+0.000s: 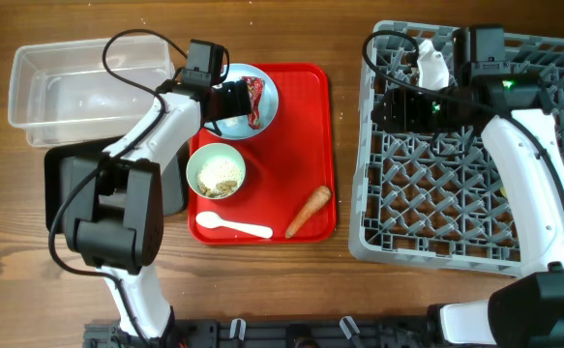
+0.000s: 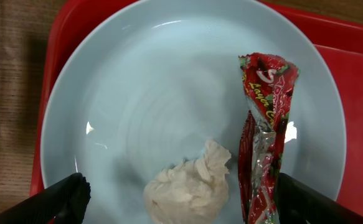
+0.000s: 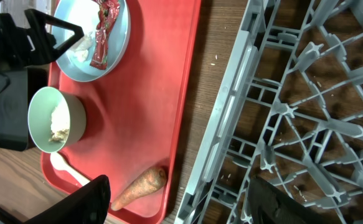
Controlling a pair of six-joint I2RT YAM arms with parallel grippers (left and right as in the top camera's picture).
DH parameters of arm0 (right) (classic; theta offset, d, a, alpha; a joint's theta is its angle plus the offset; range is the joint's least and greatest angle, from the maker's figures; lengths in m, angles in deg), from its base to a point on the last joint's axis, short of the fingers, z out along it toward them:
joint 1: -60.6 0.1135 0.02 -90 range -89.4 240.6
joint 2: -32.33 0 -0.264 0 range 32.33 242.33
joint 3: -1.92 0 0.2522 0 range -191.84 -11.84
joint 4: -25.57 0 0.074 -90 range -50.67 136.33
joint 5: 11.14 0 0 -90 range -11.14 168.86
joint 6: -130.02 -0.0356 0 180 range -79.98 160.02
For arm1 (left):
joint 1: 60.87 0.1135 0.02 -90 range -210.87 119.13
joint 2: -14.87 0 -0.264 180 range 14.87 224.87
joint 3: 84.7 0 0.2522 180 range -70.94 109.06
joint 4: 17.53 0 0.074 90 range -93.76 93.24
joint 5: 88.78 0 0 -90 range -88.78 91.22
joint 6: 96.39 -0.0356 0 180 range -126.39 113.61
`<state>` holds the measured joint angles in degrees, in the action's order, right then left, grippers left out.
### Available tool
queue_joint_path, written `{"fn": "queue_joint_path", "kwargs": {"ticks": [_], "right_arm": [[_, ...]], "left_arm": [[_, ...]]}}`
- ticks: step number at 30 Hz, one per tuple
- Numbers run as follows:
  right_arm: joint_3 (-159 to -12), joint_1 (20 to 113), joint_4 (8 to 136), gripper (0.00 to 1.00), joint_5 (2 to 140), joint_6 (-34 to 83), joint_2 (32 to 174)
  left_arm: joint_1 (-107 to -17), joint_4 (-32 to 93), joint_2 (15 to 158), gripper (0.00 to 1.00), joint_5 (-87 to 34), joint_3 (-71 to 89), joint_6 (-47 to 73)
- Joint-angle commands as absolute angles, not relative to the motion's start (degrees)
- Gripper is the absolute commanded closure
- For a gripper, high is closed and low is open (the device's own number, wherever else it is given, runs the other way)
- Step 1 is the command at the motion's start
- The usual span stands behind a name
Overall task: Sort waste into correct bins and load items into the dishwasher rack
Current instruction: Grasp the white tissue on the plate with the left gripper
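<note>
Waste sorting looks to be the step in hand: the left fingers [image 2: 66,199] hang spread wide and empty over the pale blue bowl [image 2: 156,93] on the red serving tray [image 1: 306,135]. The white crumpled scrap [image 2: 187,190] and the red-and-dark wrapper [image 2: 265,143] lie side by side in the bowl between them. The next move calls for dropping lower, closing on one piece alone without catching the bowl, then carrying it to the clear tub [image 1: 78,92] or the black tray [image 1: 57,169] on the desk [image 1: 262,290]. The right fingers [image 3: 97,199] wait apart, holding nothing, above the dishwasher rack [image 1: 436,193].
</note>
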<state>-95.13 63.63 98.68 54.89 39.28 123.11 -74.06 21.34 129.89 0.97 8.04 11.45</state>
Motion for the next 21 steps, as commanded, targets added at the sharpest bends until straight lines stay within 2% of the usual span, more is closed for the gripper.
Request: {"fn": "queue_joint_path", "kwargs": {"ticks": [1, 5, 9, 21], "right_arm": [[-95.72, 63.81, 98.75, 0.28, 55.09, 40.03, 123.24], [-95.72, 63.81, 98.75, 0.28, 55.09, 40.03, 123.24], [-95.72, 63.81, 98.75, 0.28, 55.07, 40.03, 123.24], [-95.72, 63.81, 99.03, 0.28, 55.09, 40.03, 123.24]], "left_arm": [[-74.28, 21.08, 132.14, 0.05, 1.73, 8.79, 10.53], [-74.28, 21.01, 132.80, 0.09, 1.73, 8.79, 10.53], [-74.41, 21.10, 132.80, 0.21, 1.64, 8.79, 10.77], [-76.62, 21.25, 134.63, 0.24, 1.58, 8.79, 10.69]]}}
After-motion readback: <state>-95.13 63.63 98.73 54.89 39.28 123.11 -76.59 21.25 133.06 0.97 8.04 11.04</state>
